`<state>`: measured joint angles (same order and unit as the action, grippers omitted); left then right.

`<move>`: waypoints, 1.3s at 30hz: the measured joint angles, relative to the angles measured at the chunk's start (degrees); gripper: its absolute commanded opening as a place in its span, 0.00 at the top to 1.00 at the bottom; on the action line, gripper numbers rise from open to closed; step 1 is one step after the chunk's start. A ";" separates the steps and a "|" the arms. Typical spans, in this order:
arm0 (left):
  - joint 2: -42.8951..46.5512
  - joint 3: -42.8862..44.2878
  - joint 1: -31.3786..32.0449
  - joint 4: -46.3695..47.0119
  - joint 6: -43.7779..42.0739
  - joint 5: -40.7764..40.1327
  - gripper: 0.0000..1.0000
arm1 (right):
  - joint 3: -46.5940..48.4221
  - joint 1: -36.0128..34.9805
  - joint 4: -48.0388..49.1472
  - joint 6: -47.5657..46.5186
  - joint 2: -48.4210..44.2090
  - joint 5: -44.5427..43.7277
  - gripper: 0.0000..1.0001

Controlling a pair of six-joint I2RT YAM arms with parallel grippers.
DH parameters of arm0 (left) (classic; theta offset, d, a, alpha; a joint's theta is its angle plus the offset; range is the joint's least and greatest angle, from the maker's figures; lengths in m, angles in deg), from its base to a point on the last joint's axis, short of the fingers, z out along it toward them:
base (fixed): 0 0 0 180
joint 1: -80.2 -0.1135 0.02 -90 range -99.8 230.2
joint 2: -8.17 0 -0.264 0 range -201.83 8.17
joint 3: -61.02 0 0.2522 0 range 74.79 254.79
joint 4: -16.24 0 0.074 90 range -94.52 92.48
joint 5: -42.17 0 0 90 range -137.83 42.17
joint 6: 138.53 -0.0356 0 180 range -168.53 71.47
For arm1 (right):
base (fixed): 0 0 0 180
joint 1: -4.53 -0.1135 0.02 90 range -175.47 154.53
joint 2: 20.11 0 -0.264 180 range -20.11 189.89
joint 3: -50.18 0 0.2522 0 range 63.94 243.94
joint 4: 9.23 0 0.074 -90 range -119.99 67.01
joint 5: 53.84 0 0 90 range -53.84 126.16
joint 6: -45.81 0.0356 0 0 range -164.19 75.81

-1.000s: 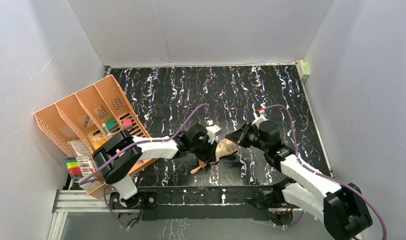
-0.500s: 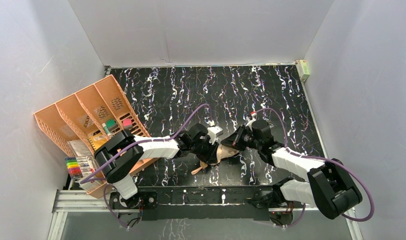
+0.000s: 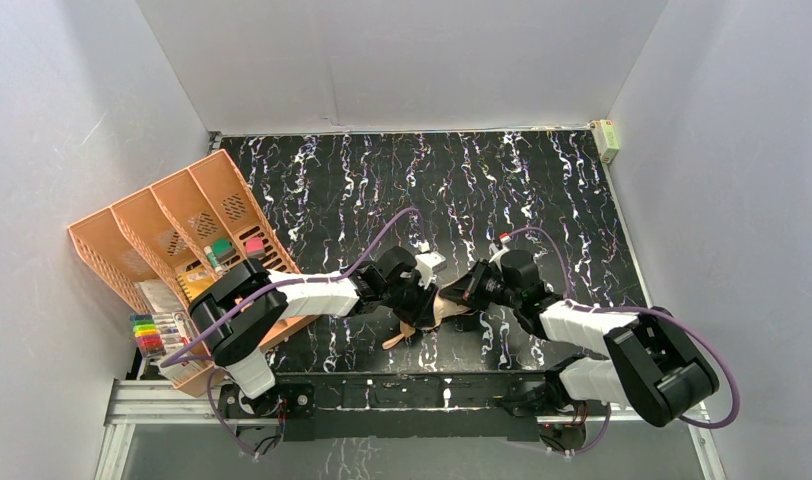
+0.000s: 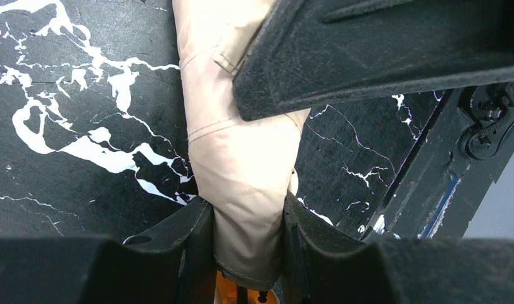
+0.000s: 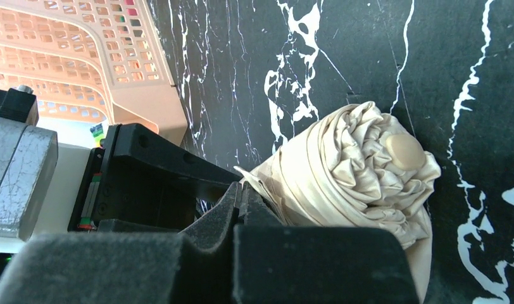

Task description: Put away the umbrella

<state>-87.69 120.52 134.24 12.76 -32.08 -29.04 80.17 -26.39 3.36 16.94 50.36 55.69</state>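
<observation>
The umbrella (image 3: 434, 308) lies rolled up, tan and creased, on the black marbled table near the front edge. In the left wrist view its bundle (image 4: 242, 158) runs between the two fingers, and my left gripper (image 4: 248, 218) is shut on it. My left gripper (image 3: 414, 298) holds it from the left. My right gripper (image 3: 464, 290) meets it from the right. In the right wrist view the pleated end (image 5: 362, 164) with its round tan cap faces the camera. My right gripper (image 5: 242, 190) is shut on a thin tan flap at the bundle's edge, seemingly the strap.
An orange plastic organizer (image 3: 177, 235) leans at the left wall with small items in its slots; its mesh corner (image 5: 83, 57) shows behind the umbrella. Coloured markers (image 3: 152, 335) lie at its front. A small box (image 3: 607, 140) sits at the back right corner.
My right arm has swung left and folded lower, bringing its gripper onto the umbrella's right side, with the jaws pinched on the flap. The left arm and its grip have stayed put.
</observation>
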 measured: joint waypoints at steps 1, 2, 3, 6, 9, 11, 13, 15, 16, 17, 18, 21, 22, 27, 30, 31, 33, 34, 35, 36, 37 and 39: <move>0.00 0.00 0.00 -0.02 0.00 -0.02 1.00 | -0.13 -0.02 0.79 0.31 0.50 -0.02 1.00; 0.00 0.00 0.00 -0.02 0.00 -0.04 1.00 | -0.31 -0.02 1.57 0.70 1.14 -0.09 1.00; 0.00 0.00 0.00 -0.04 -0.04 -0.09 1.00 | -0.39 -0.04 2.25 1.09 1.60 -0.13 1.00; 0.00 0.00 0.02 -0.04 -0.26 -0.26 1.00 | -0.76 -0.24 4.33 2.91 3.56 -0.59 1.00; 0.00 0.00 0.04 -0.11 -0.50 -0.79 1.00 | -0.79 -0.31 6.08 4.50 5.68 -0.98 1.00; 0.02 0.07 0.09 -0.31 -0.79 -1.22 1.00 | -0.66 -0.35 6.86 5.33 6.88 -1.16 1.00; 0.02 0.37 0.11 -0.90 -1.11 -2.03 1.00 | 0.11 -0.44 6.60 5.99 7.91 -1.29 1.00; 0.02 1.05 0.39 -2.19 -2.05 -3.21 1.00 | 1.62 -0.76 4.72 6.03 8.39 -2.14 1.00; 0.02 1.60 0.55 -3.17 -2.86 -3.87 1.00 | 2.80 -0.96 2.82 5.97 8.31 -2.80 0.97; 0.02 2.12 0.68 -4.11 -3.72 -4.52 1.00 | 4.15 -1.09 0.52 5.51 8.22 -3.76 0.94; 0.02 2.71 0.76 -5.09 -4.79 -5.11 1.00 | 5.79 -1.29 -2.38 4.76 7.89 -5.31 0.91; 0.00 4.92 0.63 -8.90 -8.66 -6.62 1.00 | 10.78 -1.18 -12.79 0.76 6.01 -14.05 0.77; 0.00 5.51 0.15 -9.92 -9.90 -6.40 1.00 | 12.20 -0.76 -16.26 -0.74 5.31 -16.92 0.74; -1.75 9.44 -4.81 -14.86 -18.45 -3.43 0.91 | 16.33 0.35 -28.44 -7.96 -1.66 -26.88 0.65; -5.97 14.29 -7.28 -16.98 -24.68 -0.98 0.74 | 16.50 0.44 -32.28 -11.69 -8.11 -29.35 0.63; -7.98 16.74 -7.91 -17.99 -26.97 -0.20 0.68 | 16.81 0.44 -33.40 -12.52 -9.33 -29.73 0.62; -12.07 21.75 -8.68 -19.87 -30.67 1.44 0.38 | 17.66 0.44 -35.43 -14.23 -10.78 -29.97 0.62; -13.81 23.85 -9.01 -20.59 -32.09 2.14 0.23 | 17.88 0.44 -36.15 -14.82 -10.95 -29.92 0.62; -15.43 25.92 -9.42 -21.44 -33.11 3.43 0.20 | 17.92 0.44 -36.98 -15.28 -11.08 -29.88 0.61; -16.48 28.00 -9.70 -22.38 -33.88 4.63 0.08 | 17.92 0.46 -38.16 -15.82 -11.17 -29.86 0.61; -17.49 29.57 -9.81 -22.93 -34.47 5.09 0.02 | 17.88 0.48 -39.23 -16.20 -11.30 -29.83 0.61; -18.58 31.39 -10.14 -23.85 -35.43 5.99 0.02 | 17.62 0.48 -41.48 -16.79 -12.20 -29.83 0.61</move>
<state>-106.26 151.91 124.10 -11.09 -67.51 -23.05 97.78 -25.91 -38.13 0.15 38.17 25.86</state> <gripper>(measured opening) 0.949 0.385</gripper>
